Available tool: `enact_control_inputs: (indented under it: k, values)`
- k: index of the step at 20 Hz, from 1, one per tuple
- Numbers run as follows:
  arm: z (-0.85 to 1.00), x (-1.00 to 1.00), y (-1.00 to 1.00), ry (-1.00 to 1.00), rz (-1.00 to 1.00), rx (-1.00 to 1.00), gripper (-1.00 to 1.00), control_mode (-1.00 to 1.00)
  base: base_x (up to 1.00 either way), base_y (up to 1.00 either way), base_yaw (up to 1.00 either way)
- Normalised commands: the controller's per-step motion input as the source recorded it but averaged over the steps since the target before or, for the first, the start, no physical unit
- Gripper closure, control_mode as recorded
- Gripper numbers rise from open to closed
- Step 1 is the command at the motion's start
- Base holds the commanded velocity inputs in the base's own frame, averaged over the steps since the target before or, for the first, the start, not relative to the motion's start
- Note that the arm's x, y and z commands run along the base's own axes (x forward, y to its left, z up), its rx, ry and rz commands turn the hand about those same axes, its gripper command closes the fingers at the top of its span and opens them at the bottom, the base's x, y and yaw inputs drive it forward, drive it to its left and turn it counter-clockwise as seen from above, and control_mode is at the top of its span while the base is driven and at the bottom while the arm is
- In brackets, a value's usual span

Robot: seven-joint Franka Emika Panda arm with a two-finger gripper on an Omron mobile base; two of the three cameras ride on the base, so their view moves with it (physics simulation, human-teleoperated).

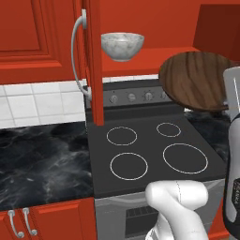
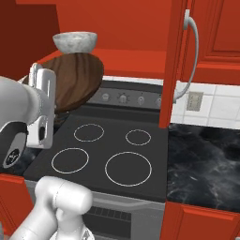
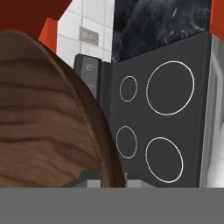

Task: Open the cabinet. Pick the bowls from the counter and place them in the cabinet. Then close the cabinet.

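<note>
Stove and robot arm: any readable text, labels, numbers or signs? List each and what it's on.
None can be read.
Robot arm: faint light lettering on the dark joint cover in the left base view, too blurred to read.
Robot arm, right base view: a small round white mark on the dark joint, not legible.
Stove control panel: knobs, no markings readable.
Wall outlet plate: no text.

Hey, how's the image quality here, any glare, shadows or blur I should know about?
Left base view: even flat lighting, soft sheen on the glossy black marble counter. Right base view: sharp, the open red cabinet darker inside at its left. Hand view: the dark brown wood-grain bowl looms close, slightly soft, hiding much of the matte black stovetop.
</note>
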Motion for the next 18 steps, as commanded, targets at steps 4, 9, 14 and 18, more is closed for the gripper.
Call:
enact_control_inputs:
  k: [4, 9, 14, 18]
  values:
    - [0.07, 0.33, -0.02, 0.00, 0.00, 0.00, 1.00, -1.00, 0.00, 0.00, 0.00]
    - [0.08, 0.46, -0.25, -0.01, 0.00, 0.02, 1.00, -1.00, 0.00, 0.00, 0.00]
    - [0.04, 0.53, -0.19, -0.02, 0.00, 0.02, 1.00, -1.00, 0.00, 0.00, 0.00]
    - [0.03, 0.56, -0.10, -0.05, 0.00, 0.00, 1.00, -1.00, 0.00, 0.00, 0.00]
